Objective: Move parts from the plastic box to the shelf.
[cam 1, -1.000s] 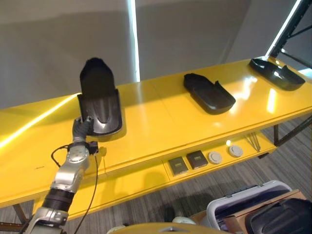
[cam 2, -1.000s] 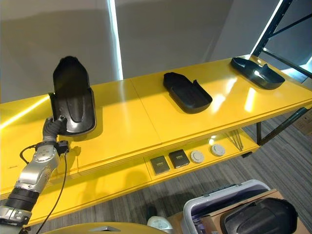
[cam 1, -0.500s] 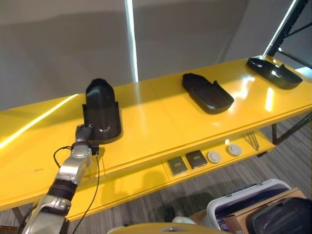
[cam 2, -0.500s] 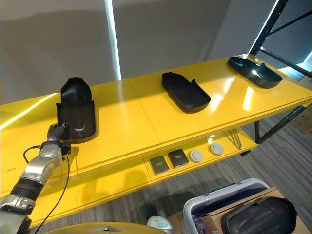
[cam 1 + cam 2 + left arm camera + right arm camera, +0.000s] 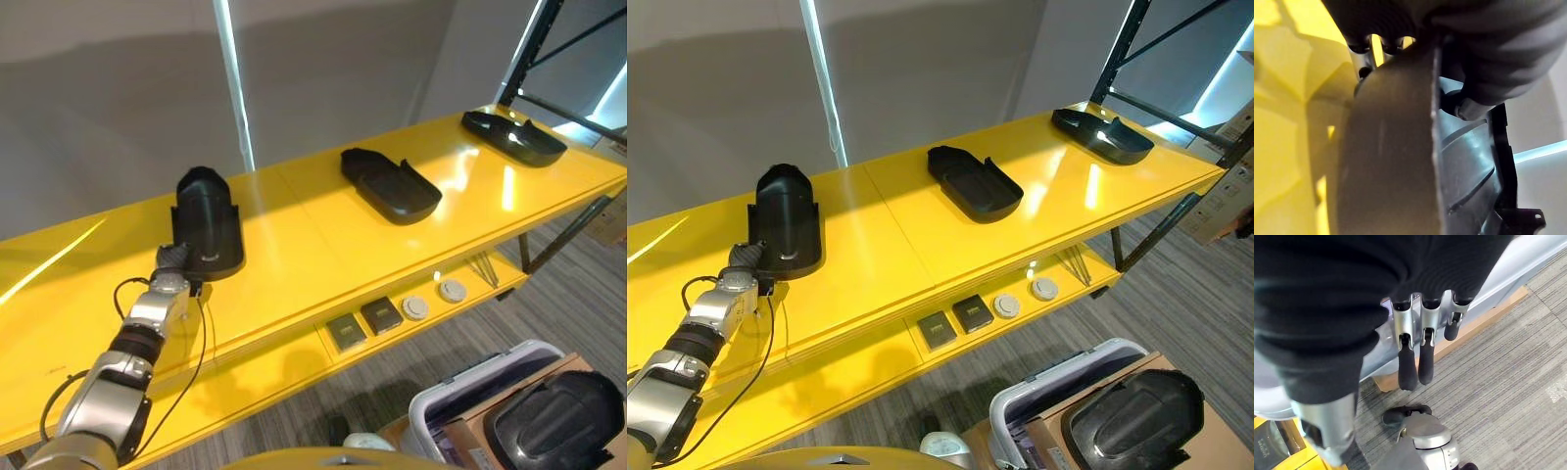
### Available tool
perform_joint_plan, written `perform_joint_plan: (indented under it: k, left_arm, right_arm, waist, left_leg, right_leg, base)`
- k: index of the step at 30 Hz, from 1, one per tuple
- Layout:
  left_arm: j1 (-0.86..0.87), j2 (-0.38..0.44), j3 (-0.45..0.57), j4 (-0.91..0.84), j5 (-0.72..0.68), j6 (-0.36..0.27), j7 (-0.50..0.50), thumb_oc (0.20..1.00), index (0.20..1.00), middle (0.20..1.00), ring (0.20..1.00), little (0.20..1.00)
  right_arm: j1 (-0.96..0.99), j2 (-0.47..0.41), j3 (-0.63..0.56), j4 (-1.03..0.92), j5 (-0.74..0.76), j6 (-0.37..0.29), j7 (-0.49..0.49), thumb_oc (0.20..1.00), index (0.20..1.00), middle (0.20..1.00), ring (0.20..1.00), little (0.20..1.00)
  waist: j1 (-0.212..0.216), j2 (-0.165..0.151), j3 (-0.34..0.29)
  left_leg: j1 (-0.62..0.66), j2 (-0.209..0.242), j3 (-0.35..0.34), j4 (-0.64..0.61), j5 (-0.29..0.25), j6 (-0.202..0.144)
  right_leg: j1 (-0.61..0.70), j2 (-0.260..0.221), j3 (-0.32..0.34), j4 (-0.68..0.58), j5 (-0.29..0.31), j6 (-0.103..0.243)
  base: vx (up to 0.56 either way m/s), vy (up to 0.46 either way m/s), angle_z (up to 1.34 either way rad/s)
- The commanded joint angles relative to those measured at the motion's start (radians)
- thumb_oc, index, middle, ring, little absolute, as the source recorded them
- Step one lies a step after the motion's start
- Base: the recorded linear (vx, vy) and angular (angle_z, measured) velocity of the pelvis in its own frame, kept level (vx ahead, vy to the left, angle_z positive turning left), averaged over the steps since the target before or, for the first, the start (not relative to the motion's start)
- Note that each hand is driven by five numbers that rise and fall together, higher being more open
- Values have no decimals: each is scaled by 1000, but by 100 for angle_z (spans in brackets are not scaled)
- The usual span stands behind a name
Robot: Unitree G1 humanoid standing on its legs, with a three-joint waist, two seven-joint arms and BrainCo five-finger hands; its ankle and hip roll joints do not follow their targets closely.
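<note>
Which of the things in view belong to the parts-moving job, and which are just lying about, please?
Job: left hand gripping black moulded plastic part; two more black parts; yellow shelf; grey plastic box; black part in it.

Lying about: square and round fittings on the lower ledge.

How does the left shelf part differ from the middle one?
The left part has the left hand at its near edge; the middle part lies untouched. The left part runs straight back and has a domed far end; the middle part lies at a slant and looks flatter. Both are black mouldings on the yellow shelf.
</note>
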Motion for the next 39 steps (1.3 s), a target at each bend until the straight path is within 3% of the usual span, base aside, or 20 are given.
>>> perform_joint_plan:
  k: [1,10,23,33,39]
  left_arm:
    - [-128,25,26,56,2,-48,40,200,200,200,200,200]
    - [-79,25,38,-21,-33,-32,25,200,200,200,200,200]
    - [47,-53,22,-97,-58,-2,5,200,200,200,200,200]
    - [172,-134,-38,-116,-27,-61,33,200,200,200,200,200]
    - [201,-143,-48,-113,-42,-78,42,200,200,200,200,200]
  right_arm:
    - [-2,23,55,76,-35,18,22,1000,1000,1000,1000,1000]
    - [-1,30,49,72,-29,16,15,1000,1000,1000,1000,1000]
    - [3,33,58,42,-39,32,10,1000,1000,1000,1000,1000]
    - [0,41,63,36,-14,41,6,1000,1000,1000,1000,1000]
    - [7,44,65,30,-8,39,0,1000,1000,1000,1000,1000]
  waist:
    - [2,7,-16]
    - [20,5,-5]
    - [41,-2,12]
    - [54,-7,24]
    - [53,-8,26]
  left_leg:
    - [-86,52,-14,142,-68,7]
    - [-98,50,-25,150,-72,10]
    - [-107,48,-33,137,-66,11]
    - [-110,47,-39,134,-67,10]
    - [-108,46,-36,134,-68,10]
  right_leg:
    - [29,-84,16,64,-118,100]
    - [25,-89,9,65,-115,102]
    - [23,-89,-5,59,-114,101]
    - [24,-87,-6,53,-117,98]
    - [24,-88,-7,53,-116,99]
  base:
    - [-4,-6,-5]
    - [-4,-1,0]
    - [-9,-2,3]
    - [0,0,1]
    - [0,0,0]
